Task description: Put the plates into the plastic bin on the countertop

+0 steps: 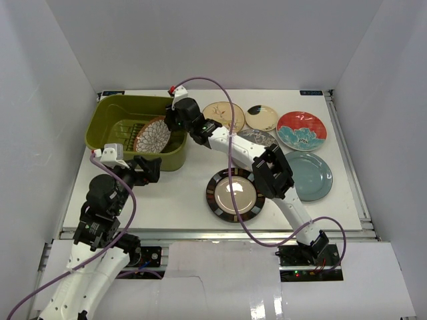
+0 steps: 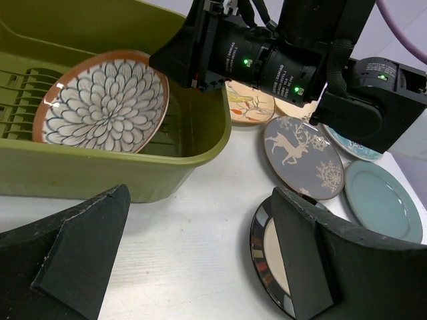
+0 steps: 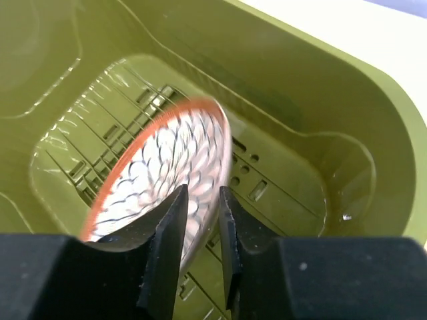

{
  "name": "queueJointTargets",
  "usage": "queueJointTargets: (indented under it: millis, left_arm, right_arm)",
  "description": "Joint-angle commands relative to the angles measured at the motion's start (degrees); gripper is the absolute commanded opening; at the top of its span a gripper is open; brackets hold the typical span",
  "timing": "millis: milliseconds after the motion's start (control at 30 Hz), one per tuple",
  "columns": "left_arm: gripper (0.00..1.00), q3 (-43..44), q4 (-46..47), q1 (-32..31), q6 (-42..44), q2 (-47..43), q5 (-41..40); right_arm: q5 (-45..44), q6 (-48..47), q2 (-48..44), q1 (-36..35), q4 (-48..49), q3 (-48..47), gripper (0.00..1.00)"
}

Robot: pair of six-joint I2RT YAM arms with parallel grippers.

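Note:
The white-brown floral plate [image 1: 152,135] leans tilted inside the olive-green plastic bin [image 1: 107,107], one edge on the ribbed floor. My right gripper [image 1: 171,123] hangs over the plate's raised edge. In the right wrist view its jaws [image 3: 203,193] stand slightly parted with the blurred plate rim [image 3: 167,167] between them. My left gripper [image 1: 150,167] is open and empty in front of the bin's near wall [image 2: 100,173]. On the countertop [image 1: 180,193] lie the dark-rimmed plate [image 1: 235,195], grey deer plate [image 2: 300,157], cream bird plate [image 1: 223,115], small cream plate [image 1: 261,118], red-teal plate [image 1: 301,130] and pale blue plate [image 1: 310,175].
White walls enclose the table on three sides. The right arm stretches diagonally over the deer plate. The bin's left half [image 3: 60,80] holds nothing.

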State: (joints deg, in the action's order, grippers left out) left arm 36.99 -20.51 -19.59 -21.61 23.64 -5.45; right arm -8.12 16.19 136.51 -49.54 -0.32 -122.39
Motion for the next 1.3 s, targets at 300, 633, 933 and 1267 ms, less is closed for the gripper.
queueJointTargets:
  millis: [300,633,933,1267]
  left_arm:
    - [0.98,4.0,-6.4,0.3,-5.0,2.6,9.5]
    - [0.93,1.1,-10.0,0.3,-9.7,4.5,25.3]
    - [0.79,-7.5,0.3,-1.1,-15.8,18.5,38.3]
    - [0.74,-11.5,11.7,-17.2,-24.9,29.3,21.9]
  right_arm:
    - [-2.0,-3.8,-5.9,-0.6,1.3,7.3,0.61]
    - [14.6,5.9,-15.7,4.1,3.0,6.3,0.66]
    - [25.8,13.1,-39.4,12.9,9.9,26.4,0.71]
    - [20.8,11.1,-78.3,14.0,13.2,73.0,0.69]
